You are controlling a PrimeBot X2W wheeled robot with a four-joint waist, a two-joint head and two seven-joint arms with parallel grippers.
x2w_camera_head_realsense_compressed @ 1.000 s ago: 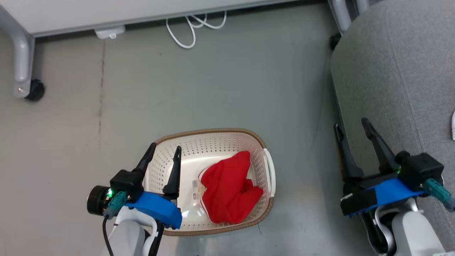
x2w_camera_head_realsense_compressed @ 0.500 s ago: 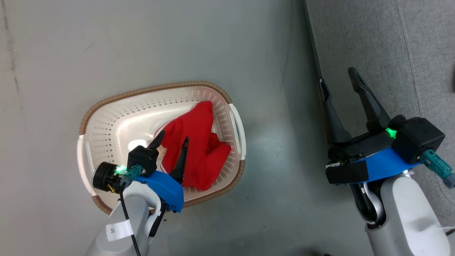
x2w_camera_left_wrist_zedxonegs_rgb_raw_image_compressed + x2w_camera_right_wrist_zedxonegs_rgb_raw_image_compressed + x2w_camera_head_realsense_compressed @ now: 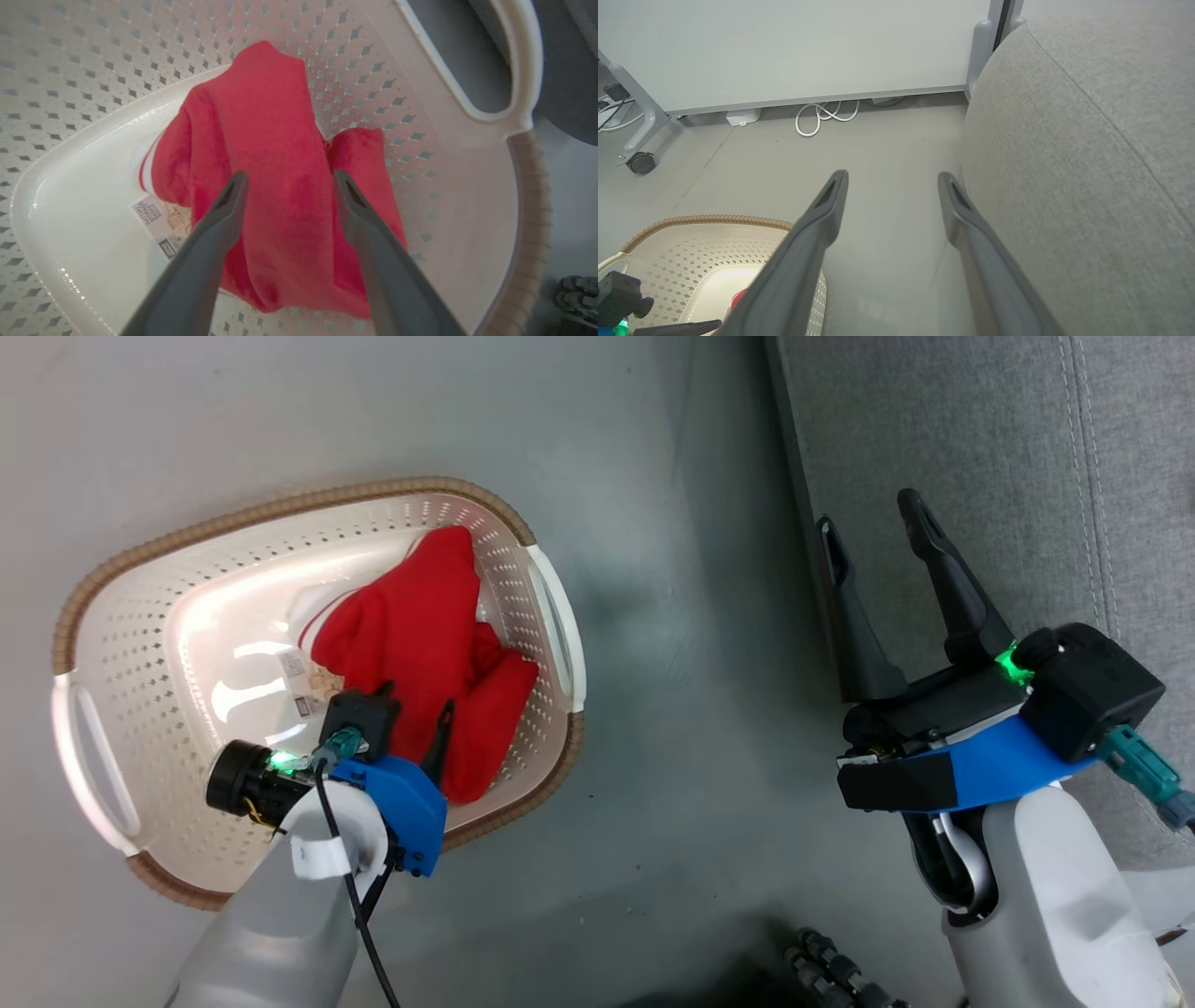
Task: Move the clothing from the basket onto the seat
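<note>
My left gripper (image 3: 414, 698) is down inside the basket (image 3: 280, 504), jaws spread wide with nothing in them. Through the left wrist camera I see both fingers (image 3: 210, 233) framing the clothing (image 3: 261, 116), tips over the red fabric, though I can't tell whether they touch it. The clothing lies bunched in the basket's right half, leaning up the perforated wall near the white handle (image 3: 555, 616), with a white label (image 3: 294, 663) at its left edge. The basket sits on the grey floor (image 3: 672, 709), which separates it from the seat (image 3: 934, 429) on the right. My right gripper (image 3: 868, 511) is equally wide and empty, hovering at the seat's left edge.
</note>
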